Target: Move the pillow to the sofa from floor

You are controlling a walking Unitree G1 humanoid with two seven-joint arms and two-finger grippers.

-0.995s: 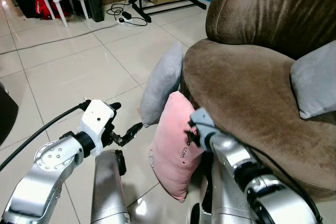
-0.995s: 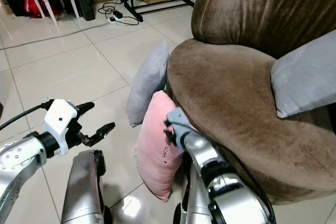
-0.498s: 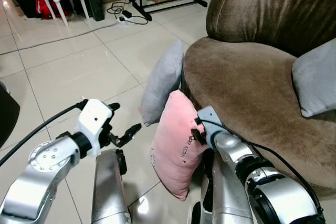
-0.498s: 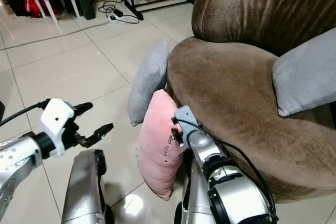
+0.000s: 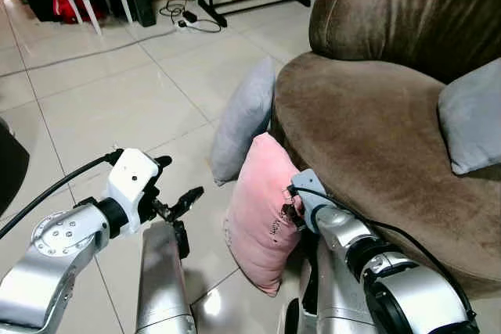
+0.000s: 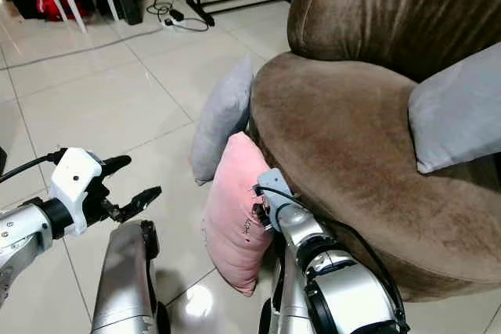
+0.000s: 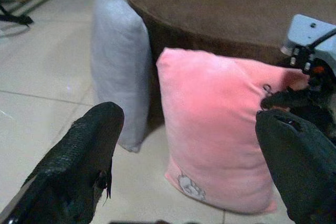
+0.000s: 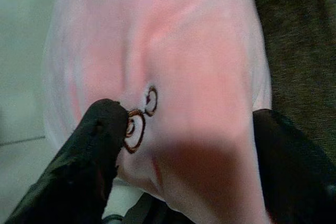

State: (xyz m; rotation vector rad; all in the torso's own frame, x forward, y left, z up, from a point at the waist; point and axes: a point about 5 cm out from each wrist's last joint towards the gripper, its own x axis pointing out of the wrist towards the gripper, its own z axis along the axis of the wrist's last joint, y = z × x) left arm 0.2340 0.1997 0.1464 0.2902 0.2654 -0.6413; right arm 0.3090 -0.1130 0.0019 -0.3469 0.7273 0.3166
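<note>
You have three pillows before you: one pink pillow [image 5: 264,213] and one grey pillow [image 5: 244,119] standing on the tiled floor [image 5: 102,99] against the front of the brown sofa [image 5: 368,127], plus a second grey cushion [image 5: 472,119] up on the seat. Your right gripper [image 8: 178,145] is pressed to the pink pillow's upper edge beside the sofa, fingers spread around the fabric and not closed. Your left gripper [image 7: 184,161] hovers over the floor near the pink pillow, pointed at it, its fingers wide apart and holding nothing.

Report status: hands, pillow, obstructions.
Right hand open, fingers straddling the pink pillow. Left hand open, off to its side. Pillow upright on the floor against the sofa; grey pillow just behind.
</note>
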